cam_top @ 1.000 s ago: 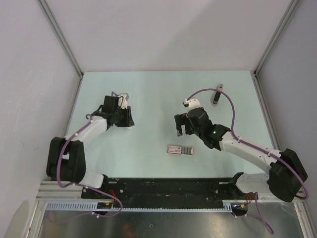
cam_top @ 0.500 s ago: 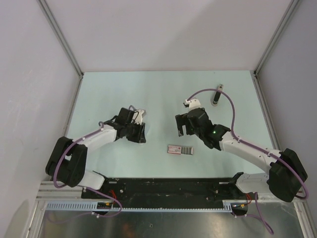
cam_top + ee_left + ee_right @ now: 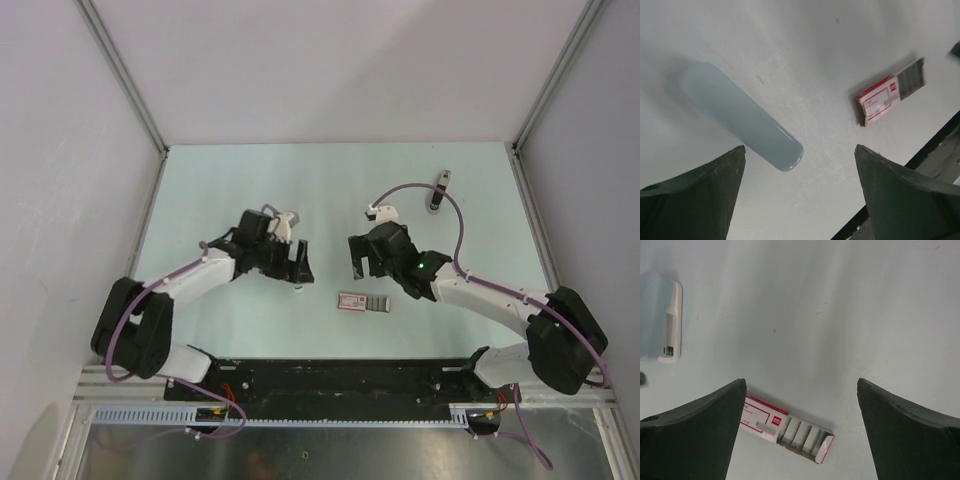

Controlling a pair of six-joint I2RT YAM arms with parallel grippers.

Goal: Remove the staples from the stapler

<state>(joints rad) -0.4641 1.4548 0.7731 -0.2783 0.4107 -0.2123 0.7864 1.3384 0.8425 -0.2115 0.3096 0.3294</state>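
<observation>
The stapler (image 3: 437,192), small, black and silvery, lies at the far right of the table and shows in neither wrist view. Both grippers are well away from it. My left gripper (image 3: 300,268) (image 3: 800,147) hangs open over the middle of the table with nothing between its fingers. A pale blue-white wedge (image 3: 740,117) lies on the table just ahead of them. My right gripper (image 3: 360,262) (image 3: 801,381) is open and empty too, above an opened pink-and-grey staple box (image 3: 362,302) (image 3: 785,430).
The staple box (image 3: 889,93) lies to the right in the left wrist view. The wedge (image 3: 667,320) sits at the left edge of the right wrist view. White walls close the table on three sides; a black rail (image 3: 340,375) runs along the near edge.
My left arm has swung right, toward the middle of the table, and its jaws have opened wide. The right gripper has barely moved and stays open.
</observation>
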